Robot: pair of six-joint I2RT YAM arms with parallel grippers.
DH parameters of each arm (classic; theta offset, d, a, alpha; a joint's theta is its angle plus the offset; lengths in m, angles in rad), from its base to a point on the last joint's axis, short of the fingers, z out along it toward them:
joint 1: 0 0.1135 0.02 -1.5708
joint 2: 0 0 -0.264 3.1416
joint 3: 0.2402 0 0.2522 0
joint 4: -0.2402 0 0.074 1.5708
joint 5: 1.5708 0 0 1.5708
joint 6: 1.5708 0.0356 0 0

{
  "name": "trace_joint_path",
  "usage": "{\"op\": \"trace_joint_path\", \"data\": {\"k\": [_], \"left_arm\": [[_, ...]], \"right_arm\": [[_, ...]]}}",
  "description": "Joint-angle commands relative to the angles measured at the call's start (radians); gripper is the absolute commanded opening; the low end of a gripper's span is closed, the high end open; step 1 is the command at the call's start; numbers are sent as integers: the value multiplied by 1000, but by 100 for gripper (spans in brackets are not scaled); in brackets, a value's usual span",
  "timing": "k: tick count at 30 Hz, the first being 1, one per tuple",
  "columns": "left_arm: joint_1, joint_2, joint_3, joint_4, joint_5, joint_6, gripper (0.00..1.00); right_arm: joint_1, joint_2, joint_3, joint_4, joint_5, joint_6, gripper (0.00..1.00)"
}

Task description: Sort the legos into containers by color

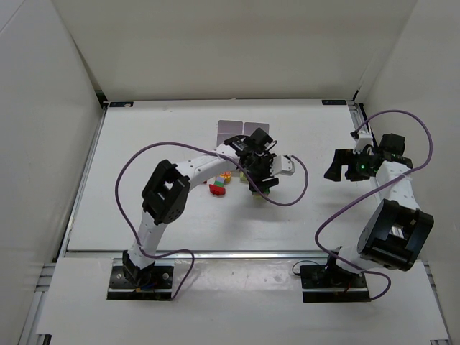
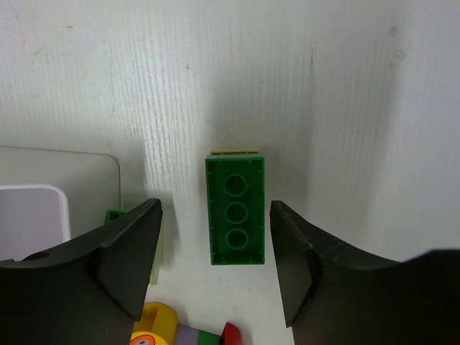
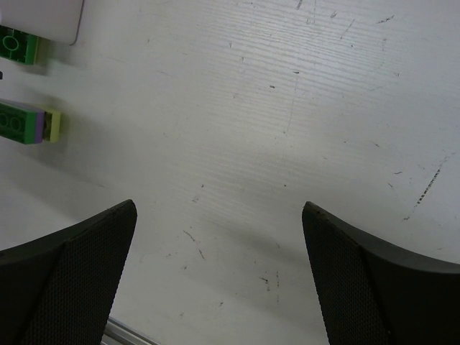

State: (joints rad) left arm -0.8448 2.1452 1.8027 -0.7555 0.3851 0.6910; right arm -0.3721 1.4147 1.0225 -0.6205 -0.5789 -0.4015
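My left gripper [image 1: 259, 181] is open and low over the table. In the left wrist view [image 2: 215, 207] its fingers straddle a green lego [image 2: 235, 219] that lies flat with a thin pale yellow piece [image 2: 233, 151] at its far end. The jaws are not touching it. A second green lego [image 2: 113, 215] peeks from behind the left finger. Yellow, purple, green and red legos [image 2: 172, 327] lie at the bottom edge, and they show as a small cluster [image 1: 219, 188] from above. The white containers [image 1: 243, 131] are partly hidden by the left arm. My right gripper [image 1: 342, 165] is open and empty over bare table [image 3: 219, 208].
A container corner [image 2: 36, 208] sits left of the left gripper. In the right wrist view a green lego [image 3: 18, 44] and a green-purple-yellow lego [image 3: 29, 123] lie far left near a container corner [image 3: 43, 14]. Purple cables loop off both arms. White walls enclose the table.
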Motion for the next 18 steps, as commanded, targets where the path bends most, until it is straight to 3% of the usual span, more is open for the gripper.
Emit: {"op": "trace_joint_path", "data": {"k": [1,18], "left_arm": [[-13,-38,-20,-1,34,13,73],[-16,-10,-14,-1,41,16,68]], "right_arm": [[-4,9,8,18,-9,-16,99],[-5,32,25,18,-4,-23,99]]}}
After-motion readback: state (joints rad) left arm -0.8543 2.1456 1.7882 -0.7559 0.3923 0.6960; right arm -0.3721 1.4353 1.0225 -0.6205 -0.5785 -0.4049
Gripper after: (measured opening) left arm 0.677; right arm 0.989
